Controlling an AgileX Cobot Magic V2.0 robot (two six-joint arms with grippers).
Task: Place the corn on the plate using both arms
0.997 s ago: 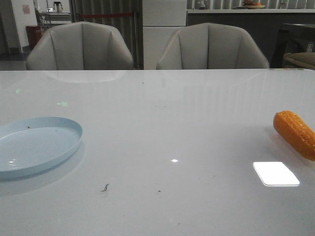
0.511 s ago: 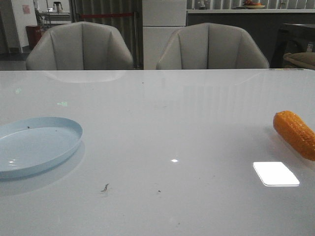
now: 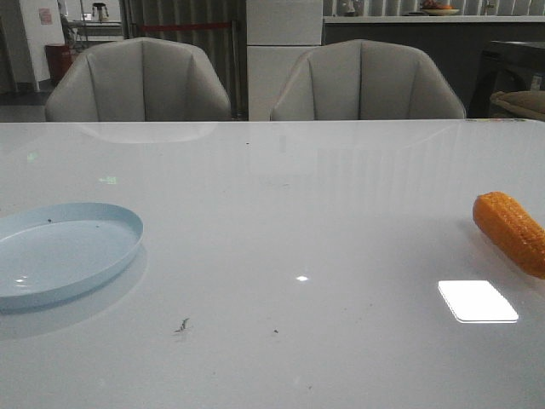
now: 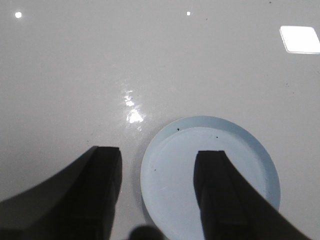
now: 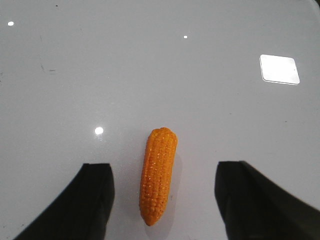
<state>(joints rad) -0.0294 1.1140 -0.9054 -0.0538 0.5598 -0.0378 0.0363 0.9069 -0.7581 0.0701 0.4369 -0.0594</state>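
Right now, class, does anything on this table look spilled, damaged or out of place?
Nothing much stands out. The corn lies whole on the table, far right; the plate sits flat, far left, holding only a few dark specks. A few small dark marks dot the table near its front. Both grippers, left and right, hang open.

The corn (image 5: 158, 175) is a glossy orange, its surface patterned with close rows of small bumpy kernels that catch pale highlights; in the front view the corn (image 3: 513, 231) reads as a slightly deeper orange toward its shaded underside. The plate (image 4: 250, 150) is pale blue, uniform across base and rim, marked by a few tiny dark specks. The bench (image 3: 281, 213) is a shiny whitish grey, dotted with bright white light reflections and some small dark flecks. The left claw (image 4: 157, 192) and the right claw (image 5: 162, 200) both show plain black fingers. Behind the bench, two chairs (image 3: 140, 81) are a muted beige-grey.
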